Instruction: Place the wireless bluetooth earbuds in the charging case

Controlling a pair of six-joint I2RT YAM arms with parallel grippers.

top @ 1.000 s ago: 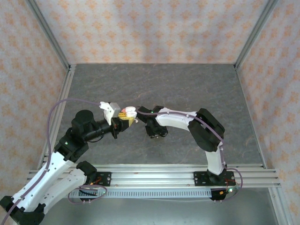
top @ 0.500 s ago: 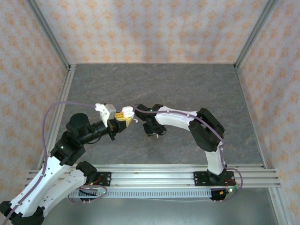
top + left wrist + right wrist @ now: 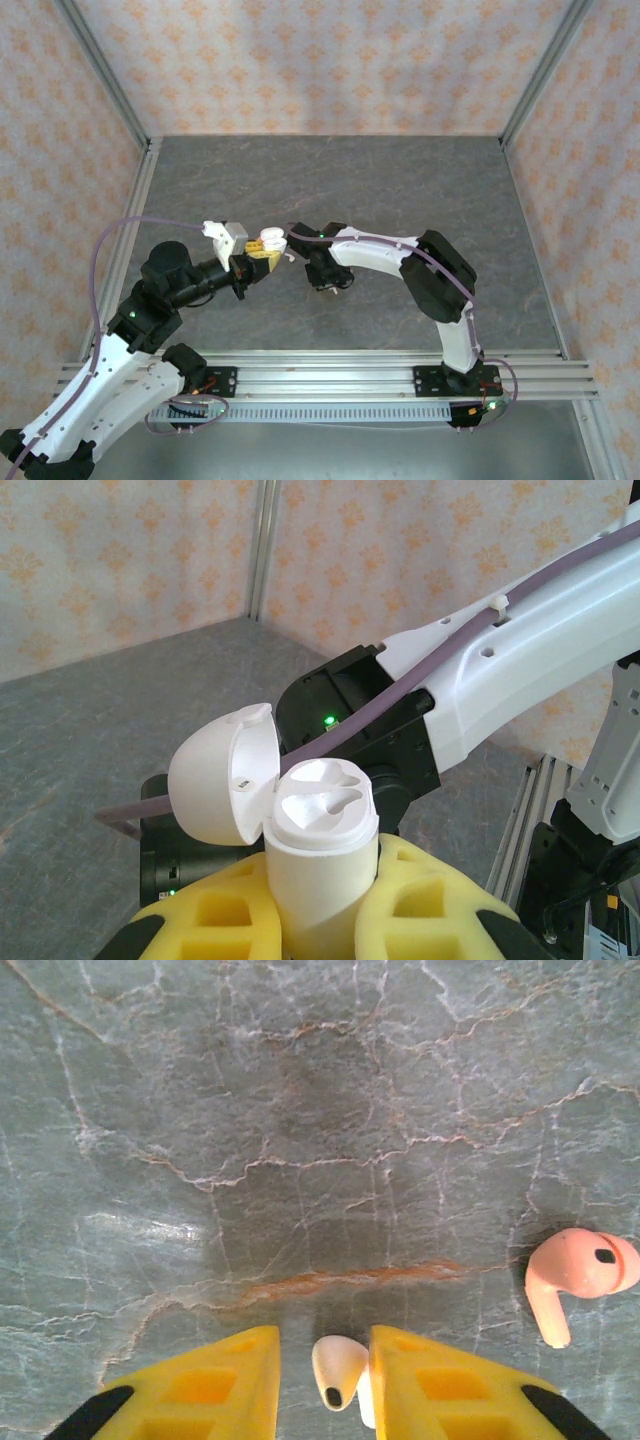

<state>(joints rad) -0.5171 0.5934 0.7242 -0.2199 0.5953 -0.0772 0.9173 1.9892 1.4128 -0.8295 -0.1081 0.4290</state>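
Right tool, right wrist view: the yellow padded jaws stand astride a small white stemmed earbud at the bottom centre of the frame. The earbud touches the jaw on the right of the frame, and a gap shows at the other jaw. Whether it is pinched cannot be told.

Left tool: clenched on the body of a white pebble-shaped plastic charging case, held upright. The domed lid is hinged open to the left and both sockets are empty.

Risks, as judged:
- The one-sided contact may roll or flick the earbud away as the jaws close.
- A grip on the rounded head alone may let it twist, leaving the stem misaligned with its socket.
- The open lid stands close to the right arm, so a careless approach could knock it.

A coral-pink stemmed earbud lies loose at the right edge of the frame.

The worktop is grey veined stone-pattern sheet, smooth and hard. The room is patterned peach wallpaper panels in aluminium framing.
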